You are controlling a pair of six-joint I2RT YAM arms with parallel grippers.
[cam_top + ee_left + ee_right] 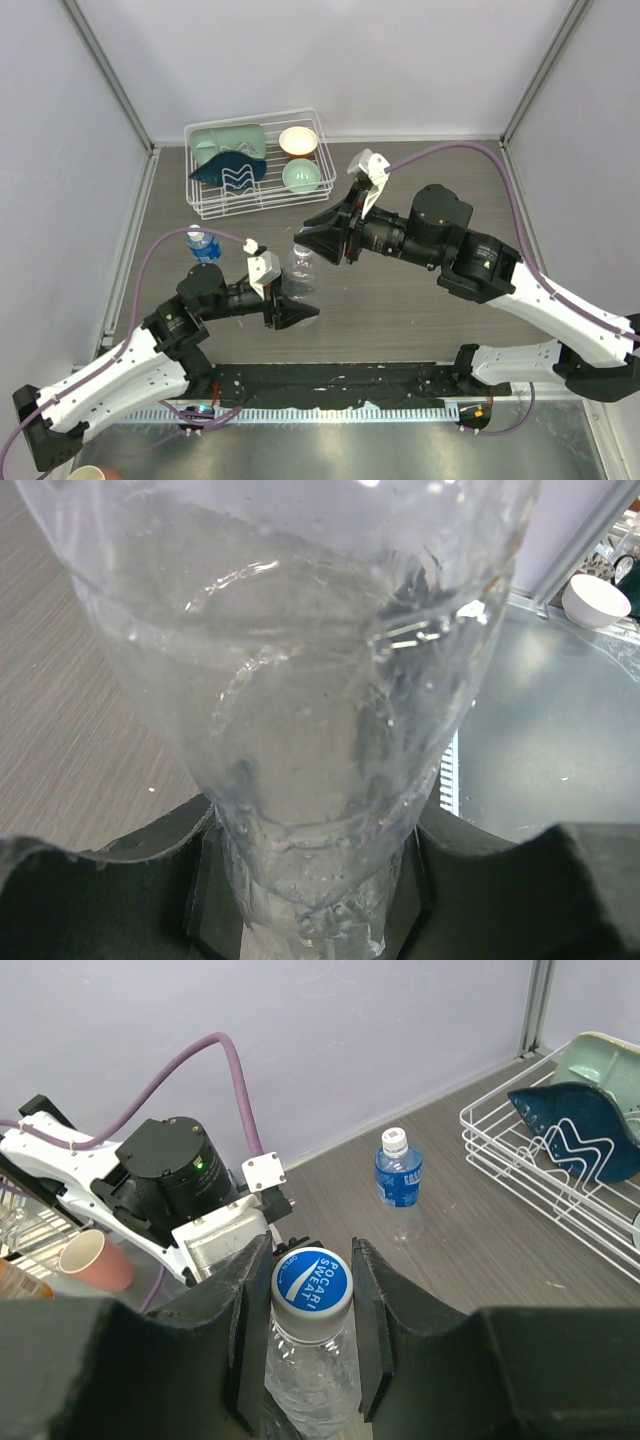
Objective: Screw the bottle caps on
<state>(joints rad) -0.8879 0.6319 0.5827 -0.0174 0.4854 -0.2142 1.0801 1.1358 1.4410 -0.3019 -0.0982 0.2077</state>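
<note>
Top cam: table [400, 310] is viewed steeply from above, wide. L wrist: plain bottle [320, 730] is framed v. close, side-on. R wrist: same bottle is seen from above; blue-label bottle [400, 1175] & rack [520, 1160] are shared w/ top.

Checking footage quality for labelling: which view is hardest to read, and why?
Left wrist: the plain bottle fills the frame, glare spots and refraction warping everything behind. Right wrist: sharp, bottle cap print legible. Top external: even light, soft shadows.
</note>
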